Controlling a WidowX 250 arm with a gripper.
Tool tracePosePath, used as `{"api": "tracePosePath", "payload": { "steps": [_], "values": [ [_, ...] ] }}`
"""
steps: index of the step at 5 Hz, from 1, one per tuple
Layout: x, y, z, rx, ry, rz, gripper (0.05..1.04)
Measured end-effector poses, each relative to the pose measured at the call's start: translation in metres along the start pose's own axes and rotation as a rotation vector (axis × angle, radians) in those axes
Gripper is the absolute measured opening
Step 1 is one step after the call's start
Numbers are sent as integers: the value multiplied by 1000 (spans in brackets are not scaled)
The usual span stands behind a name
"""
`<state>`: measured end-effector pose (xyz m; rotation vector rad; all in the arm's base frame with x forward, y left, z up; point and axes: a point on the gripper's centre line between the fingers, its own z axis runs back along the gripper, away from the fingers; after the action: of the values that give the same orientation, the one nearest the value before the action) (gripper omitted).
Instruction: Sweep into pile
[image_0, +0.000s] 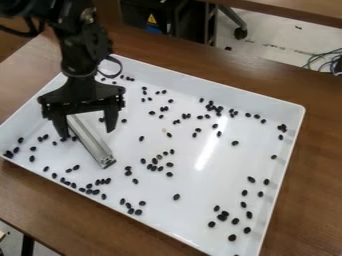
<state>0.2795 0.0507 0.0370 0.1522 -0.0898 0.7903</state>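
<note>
The black gripper (86, 131) is over the white tray (200, 217), and its fingers stand wide apart. Between them is the upper end of a grooved metal bar (95, 144); if they grip it, I cannot tell. Many black beans (176, 197) lie scattered in the tray, around the bar also.

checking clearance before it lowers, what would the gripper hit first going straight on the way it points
Pointing down, the gripper would probably meet the metal bar first, then the white tray; depth is unclear.
</note>
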Motion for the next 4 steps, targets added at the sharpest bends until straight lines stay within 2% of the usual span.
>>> {"api": "tracePosePath", "payload": {
  "steps": [2,3,4],
  "values": [
    [11,-7,-22,-27,33,131,999],
    [12,-5,-25,-16,38,171,961],
    [12,0,-26,15,29,192,655]
  ]
}}
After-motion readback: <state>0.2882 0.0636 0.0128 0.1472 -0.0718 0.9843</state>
